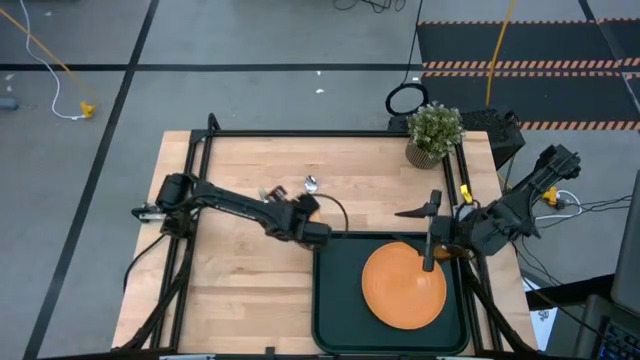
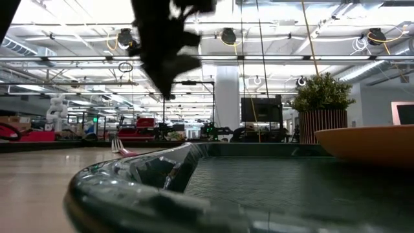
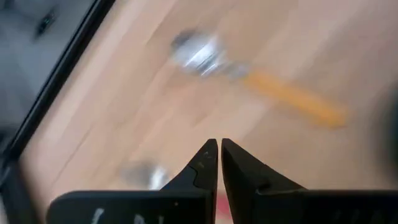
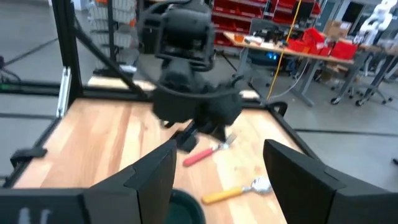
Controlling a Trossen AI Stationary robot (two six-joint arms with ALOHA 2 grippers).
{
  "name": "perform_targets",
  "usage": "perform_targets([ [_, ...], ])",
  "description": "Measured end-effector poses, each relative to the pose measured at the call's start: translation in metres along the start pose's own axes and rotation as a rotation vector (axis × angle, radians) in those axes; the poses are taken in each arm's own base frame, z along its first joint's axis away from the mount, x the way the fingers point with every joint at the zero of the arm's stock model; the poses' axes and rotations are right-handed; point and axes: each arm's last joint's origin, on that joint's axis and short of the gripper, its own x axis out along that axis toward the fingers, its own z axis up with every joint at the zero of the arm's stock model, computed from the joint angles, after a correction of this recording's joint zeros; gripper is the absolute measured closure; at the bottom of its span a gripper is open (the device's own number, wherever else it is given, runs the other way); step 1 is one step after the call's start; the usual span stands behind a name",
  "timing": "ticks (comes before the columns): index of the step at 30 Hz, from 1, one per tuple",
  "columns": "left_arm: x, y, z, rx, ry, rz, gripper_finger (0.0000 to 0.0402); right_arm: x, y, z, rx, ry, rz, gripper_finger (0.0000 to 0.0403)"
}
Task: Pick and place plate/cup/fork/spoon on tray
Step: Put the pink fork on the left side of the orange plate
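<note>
Nearest the low camera curved the raised rim of the large dark green-black rectangular plastic tray [image 2: 129,178], which sat at the table's near edge, right of centre. On it lay the round flat orange plastic plate [image 1: 404,284], leaving a bare strip along the tray's left side. Light wood table [image 1: 240,290] lay open left of the tray. The right gripper [image 4: 217,180], fingers spread wide and empty, hovered over the plate's far edge. The left gripper [image 3: 219,163], fingers nearly together and holding nothing, hung just beyond the tray's far-left corner. Near it on bare wood lay the pink-red-handled fork [image 4: 208,151] and the orange-yellow-handled spoon [image 4: 233,190], slightly apart.
</note>
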Motion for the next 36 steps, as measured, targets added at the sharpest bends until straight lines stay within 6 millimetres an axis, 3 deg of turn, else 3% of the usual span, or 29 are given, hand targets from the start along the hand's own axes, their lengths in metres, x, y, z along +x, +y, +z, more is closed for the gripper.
perform_targets([
  [4, 0.017, 0.016, -0.012, -0.182, 0.101, 0.130, 0.0375, 0.005, 0.005, -0.013, -0.007, 0.034, -0.004, 0.0167],
  [8, 0.038, 0.023, -0.026, -0.305, 0.213, 0.178, 0.0365, 0.006, 0.006, -0.010, 0.019, 0.005, -0.001, 0.0167],
  [16, 0.071, 0.035, -0.060, -0.446, 0.352, 0.298, 0.0246, 0.005, 0.006, 0.002, -0.035, -0.082, -0.001, 0.0167],
  [20, 0.076, 0.034, -0.067, -0.488, 0.389, 0.288, 0.0193, 0.006, 0.005, 0.005, -0.063, -0.104, -0.011, 0.0167],
  [24, 0.077, 0.030, -0.066, -0.518, 0.373, 0.256, 0.0164, 0.007, 0.003, 0.005, -0.095, -0.101, -0.025, 0.0167],
  [36, 0.074, 0.026, -0.066, -0.590, 0.487, 0.182, 0.0156, 0.018, -0.002, -0.012, -0.107, -0.064, -0.075, 0.0167],
])
